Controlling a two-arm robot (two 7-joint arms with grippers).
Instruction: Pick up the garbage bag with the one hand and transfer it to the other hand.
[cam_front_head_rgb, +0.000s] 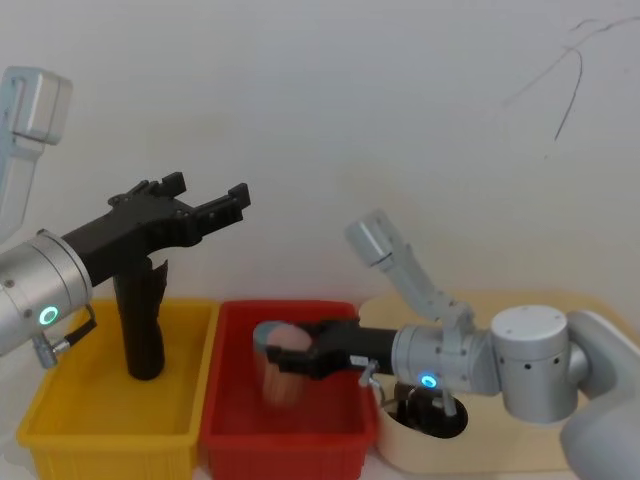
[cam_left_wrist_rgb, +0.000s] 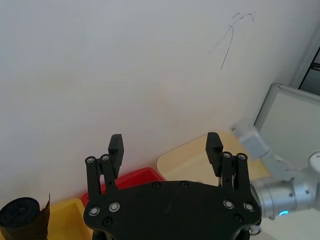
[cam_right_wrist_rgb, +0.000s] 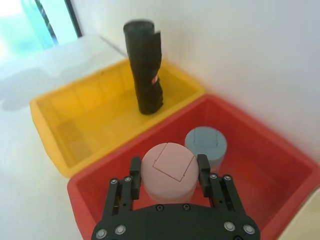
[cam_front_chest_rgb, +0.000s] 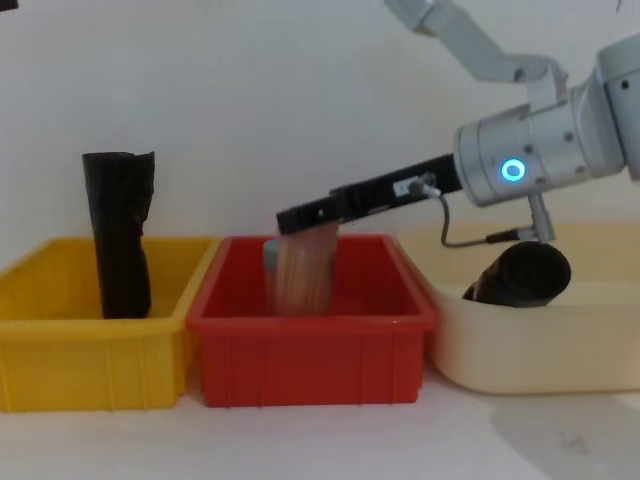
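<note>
- One garbage bag (cam_front_chest_rgb: 520, 272), a short thick black roll, is lying on its side in the cream tub (cam_front_chest_rgb: 520, 350) at the far right, with its open end facing the front. Nothing is touching it, so the pick-up is, by my judgement, not yet begun.
- Just above and to the left of it, the right gripper (cam_front_chest_rgb: 305, 218) is reaching leftward out over the red bin (cam_front_chest_rgb: 310, 355), in the middle of the row. Its fingers are clamping a pink cylinder (cam_right_wrist_rgb: 167, 172), not the bag. The cylinder is hanging upright, low between the bin's walls, probably so it can pass over the rim without tipping.
- Beside the pink cylinder, a blue-grey cylinder (cam_right_wrist_rgb: 206, 142) is standing on the red bin's floor.
- Farther left, the left gripper (cam_front_head_rgb: 205, 205) is hovering high over the yellow bin (cam_front_chest_rgb: 90, 360) with its jaws spread wide and nothing between them, seemingly waiting out of the way.
- Below it, a tall black roll (cam_front_chest_rgb: 118, 235) with a ragged top is standing upright in the yellow bin.
- The chest view is showing the bag's side and its place in the tub; the head view is giving just a dark patch of it under the right arm.
- The right wrist view is showing the fingers pressing both flanks of the pink cylinder, which the side-on chest view is not making plain.
</note>
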